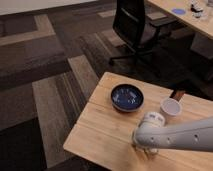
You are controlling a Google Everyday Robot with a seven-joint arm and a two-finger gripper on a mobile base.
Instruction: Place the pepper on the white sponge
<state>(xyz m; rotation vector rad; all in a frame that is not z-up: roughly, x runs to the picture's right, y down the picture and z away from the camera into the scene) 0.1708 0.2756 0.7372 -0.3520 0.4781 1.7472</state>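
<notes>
Mostly the end effector [145, 150] is concealed: the pale arm [175, 136] reaches in from the right edge and bends down over the near part of the wooden tabletop [102, 127], and its rounded wrist covers the fingers, so I cannot tell whether they are spread or pressed together. Only a small dark bit shows beneath the wrist, touching or just above the wood. Neither the pepper nor the white sponge can be made out; if they lie under the wrist, the arm hides them. Just beyond the end effector and slightly to the left sits the blue bowl [127, 96], its inside dark and glossy. To the right of the bowl stands a white round cup [170, 108], close to the arm's upper edge. Farther off, a black office chair [134, 25] stands on the patterned carpet [45, 75]. No writing is legible anywhere.
</notes>
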